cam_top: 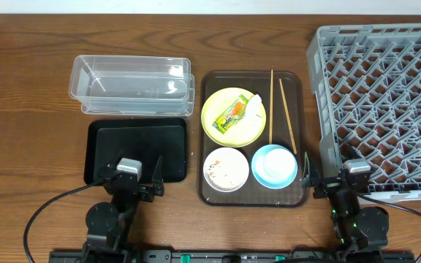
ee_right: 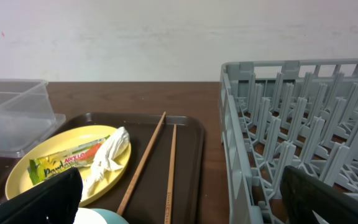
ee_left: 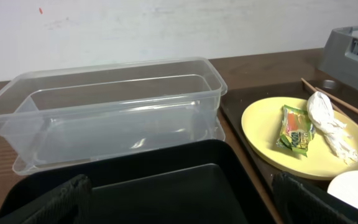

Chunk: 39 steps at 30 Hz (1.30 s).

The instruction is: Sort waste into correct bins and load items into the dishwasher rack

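Observation:
A pale-yellow plate (cam_top: 233, 117) on the brown serving tray carries a green-and-yellow sauce packet (cam_top: 232, 116) and a crumpled white paper scrap (cam_top: 254, 103); all show in the left wrist view (ee_left: 294, 127) and right wrist view (ee_right: 61, 163). A small white bowl (cam_top: 226, 169) holds beige crumbs. A light-blue bowl (cam_top: 274, 165) sits beside it. Two wooden chopsticks (cam_top: 278, 108) lie on the tray's right side. The clear tub (cam_top: 131, 84) and black tray (cam_top: 137, 150) stand to the left. The grey rack (cam_top: 386, 102) is at right. My left gripper (cam_top: 131, 183) and right gripper (cam_top: 342, 184) are open and empty at the front edge.
The dark brown serving tray (cam_top: 291, 193) sits in the middle, between the black tray and the rack. The rack reaches past the table's right edge of view. A pale wall stands behind the table.

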### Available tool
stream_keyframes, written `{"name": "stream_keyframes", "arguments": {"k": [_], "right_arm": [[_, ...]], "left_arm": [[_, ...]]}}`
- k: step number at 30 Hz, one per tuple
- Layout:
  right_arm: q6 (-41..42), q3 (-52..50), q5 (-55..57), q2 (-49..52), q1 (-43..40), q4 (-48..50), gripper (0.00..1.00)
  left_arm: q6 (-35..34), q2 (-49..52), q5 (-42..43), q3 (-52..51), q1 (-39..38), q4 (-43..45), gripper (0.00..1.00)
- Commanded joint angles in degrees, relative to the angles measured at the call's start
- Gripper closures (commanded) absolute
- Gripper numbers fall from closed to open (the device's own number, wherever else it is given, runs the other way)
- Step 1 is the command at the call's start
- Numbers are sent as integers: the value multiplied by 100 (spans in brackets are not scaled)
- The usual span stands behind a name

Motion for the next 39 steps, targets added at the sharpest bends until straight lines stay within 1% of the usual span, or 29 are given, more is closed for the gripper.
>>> {"name": "stream_keyframes", "arguments": {"k": [1,3,4,5,7,8,9,12,14,17,19,22,25,27,29,30,32,33,35,37,39], "right_arm": [[31,-24,31,-31,-103,2,1],[37,-24,-79,-31,-103,4,1],[164,-24,-177,-31,-101,9,1],[422,-24,-278,-31,-101,13,1],[1261,-24,-485,-31,-101,46,1],[1672,-24,-612,-31,-101,59,1],[1912,-24,-800,-31,-101,68,1],[1961,22,-1722,-31,-101,186,1],[1965,210,-2026,-31,-101,118,1],[1939,769,-2015,7,-103,-170,1],[1740,1294,-1902,160,-103,-529,1],[1314,2249,-1886,726,-103,-1303,1],[1156,3220,-1886,1576,-103,-2310,1],[1016,3960,-1888,2365,-103,-3143,1],[855,4483,-1891,2994,-103,-3679,1],[813,4787,-1893,3379,-103,-3960,1],[817,5206,-1950,3910,-103,-4232,1],[820,5381,-1985,4140,-103,-4336,1],[820,5641,-2002,4535,-103,-4478,1],[815,5812,-2057,4841,-103,-4505,1],[820,5853,-2131,4990,-103,-4481,1]], "left_arm": [[76,-22,81,-140,35,168,6],[72,-22,216,-138,35,199,6],[50,-22,463,-138,33,208,6],[50,-22,774,-138,35,243,6],[-9,-22,1484,-138,33,463,6],[-103,-22,1788,-129,35,732,6],[-260,-22,1886,-103,35,994,6],[-728,-2,1873,146,35,1637,6],[-866,114,1843,457,35,1676,6],[-1209,614,1836,1058,35,1563,5],[-1458,1172,1836,1606,35,1270,6],[-1832,2251,1982,2640,35,533,6],[-1838,3519,2385,3974,35,-629,5],[-1829,4385,2538,4988,33,-1609,6],[-1720,5034,2546,5816,15,-2444,6],[-1561,5383,2549,6275,-7,-2909,5],[-1469,5814,2542,6813,-20,-3432,6],[-1598,5980,2621,6983,-20,-3547,6],[-1899,6216,2981,7119,-20,-3504,6],[-1930,6419,3191,7117,-68,-3237,5],[-1926,6592,3123,7117,-216,-3165,6]]}}
